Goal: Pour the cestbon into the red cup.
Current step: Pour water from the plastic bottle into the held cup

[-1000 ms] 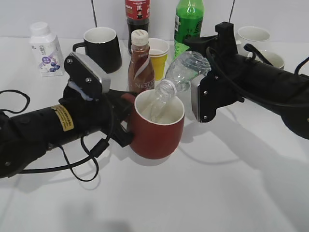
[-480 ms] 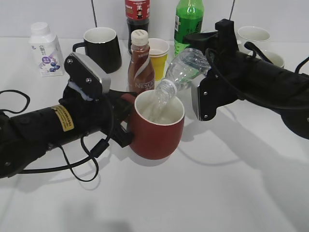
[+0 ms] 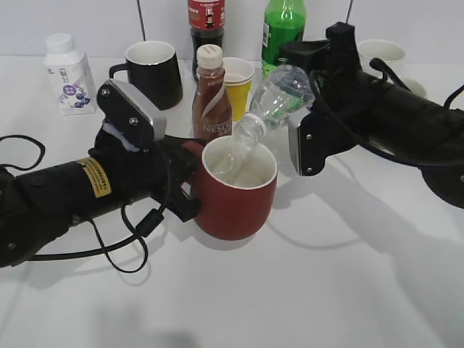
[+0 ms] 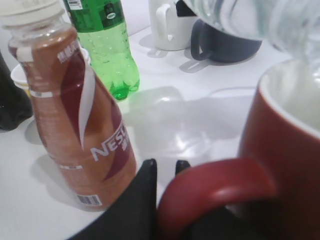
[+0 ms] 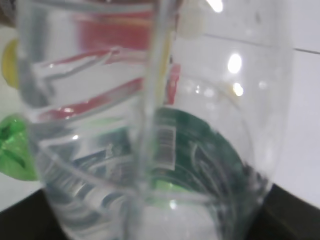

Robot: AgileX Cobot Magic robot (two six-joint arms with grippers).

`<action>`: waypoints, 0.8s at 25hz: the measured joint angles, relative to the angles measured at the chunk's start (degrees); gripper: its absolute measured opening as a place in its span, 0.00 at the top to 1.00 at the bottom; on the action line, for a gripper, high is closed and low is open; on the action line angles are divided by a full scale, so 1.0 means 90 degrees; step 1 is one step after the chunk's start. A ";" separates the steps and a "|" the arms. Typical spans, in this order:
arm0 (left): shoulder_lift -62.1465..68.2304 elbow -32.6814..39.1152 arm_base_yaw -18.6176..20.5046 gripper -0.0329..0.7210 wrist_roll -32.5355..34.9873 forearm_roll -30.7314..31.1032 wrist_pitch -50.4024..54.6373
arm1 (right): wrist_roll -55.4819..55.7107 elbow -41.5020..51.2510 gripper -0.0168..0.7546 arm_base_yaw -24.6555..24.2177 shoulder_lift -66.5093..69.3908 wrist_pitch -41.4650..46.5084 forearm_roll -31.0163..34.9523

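The right hand (image 3: 301, 90) has tipped the cestbon (image 3: 272, 101) steeper, its base now higher than a second ago. It grips the bottle's body, mouth down just above the rim of the red cup (image 3: 235, 190) and water running in. The left hand (image 3: 190, 174) is clamped on the cup's handle (image 4: 212, 187), the cup held above the white surface (image 3: 304, 290). A brown Nescafe bottle (image 3: 211, 94) stands just behind.

On and above the table (image 3: 304, 290): four mugs, one red (image 3: 235, 192), one black (image 3: 154, 71), one white (image 3: 380, 52), one dark grey (image 4: 227, 47). Five bottles. One yellow paper cup (image 3: 238, 80).
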 joint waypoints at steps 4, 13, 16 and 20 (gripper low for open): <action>0.0000 0.0000 0.0000 0.86 0.0000 0.0002 0.0014 | -0.0065 -0.0005 0.38 0.0000 0.0000 -0.0070 0.0080; 0.0000 0.0000 0.0000 0.86 0.0017 0.0008 0.0014 | -0.0095 -0.0005 0.38 0.0000 0.0000 -0.0104 0.0132; 0.0003 0.0000 0.0000 0.86 0.0022 0.0008 0.0008 | -0.0042 -0.0005 0.38 0.0000 0.0000 -0.0104 0.0139; 0.0003 0.0000 0.0000 0.86 0.0024 -0.0059 -0.0034 | 0.0322 -0.0005 0.38 0.0000 0.0000 -0.0097 0.0144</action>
